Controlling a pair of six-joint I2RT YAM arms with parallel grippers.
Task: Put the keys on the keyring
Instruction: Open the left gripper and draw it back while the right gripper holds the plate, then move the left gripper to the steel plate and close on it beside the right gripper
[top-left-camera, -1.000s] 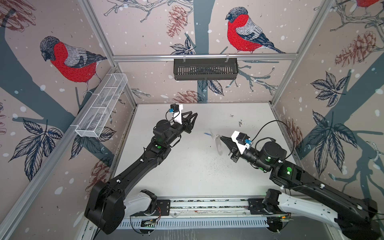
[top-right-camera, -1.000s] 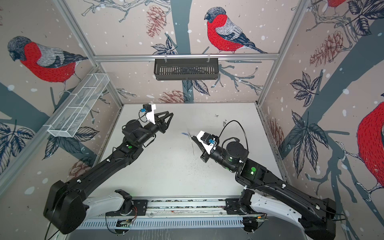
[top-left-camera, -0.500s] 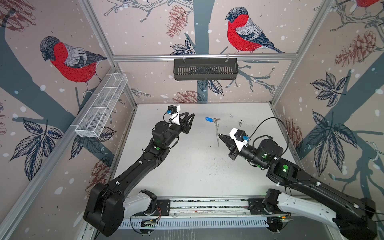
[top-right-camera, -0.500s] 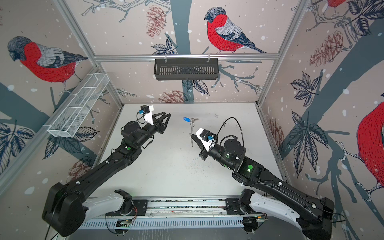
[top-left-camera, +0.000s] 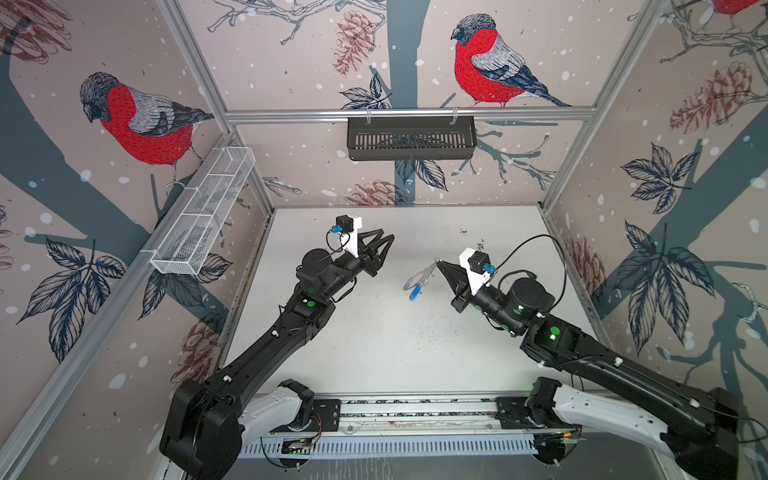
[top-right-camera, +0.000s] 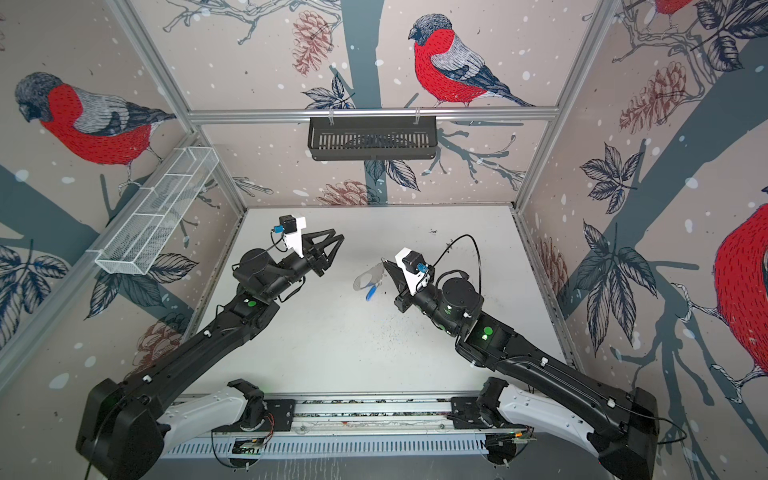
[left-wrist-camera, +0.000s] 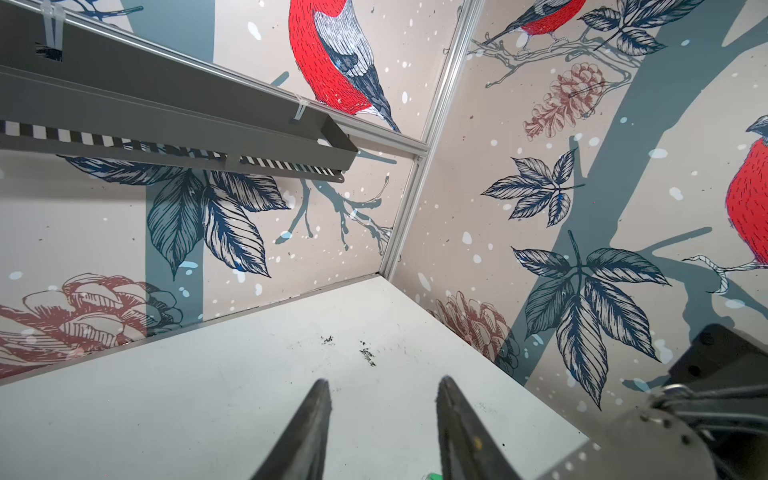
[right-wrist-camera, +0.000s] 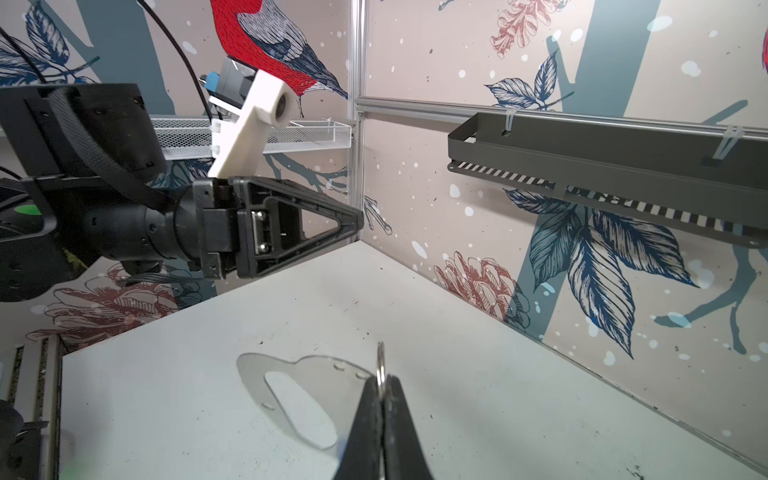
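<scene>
A: Closest to us, the right gripper (top-left-camera: 439, 264) is up off the white worktop (top-left-camera: 374, 353). Its jaws are pressed together, nothing but metal between them.

B: And the wrist view shows what they've got. The right gripper (right-wrist-camera: 381, 380) is pinching a little metal ring (right-wrist-camera: 380, 365) at the edge of the keyring (right-wrist-camera: 320, 365), and the flat grey loop sticks out sideways from the fingertips.

A: In both top views the keyring (top-left-camera: 428, 272) is held in the air, tilted, between the two arms. See the blue underneath?

B: That's the blue-tagged key (top-left-camera: 414, 294), hanging below the loop. It's there again, blue-tagged key (top-right-camera: 369, 294) under keyring (top-right-camera: 374, 272). Its tip is well clear of the worktop.

A: A little further back, the left gripper (top-left-camera: 384, 235) is raised too, pointing across towards the right arm.

B: Its own camera has the left gripper (left-wrist-camera: 384, 382) with the fingers partly apart and only bare worktop showing between them. It's holding nothing and sits well apart from the keyring.

A: On the left wall there's a wire basket (top-left-camera: 203, 216).

B: And on the back wall a black slotted shelf (top-left-camera: 411, 137) hangs from the rail.
</scene>
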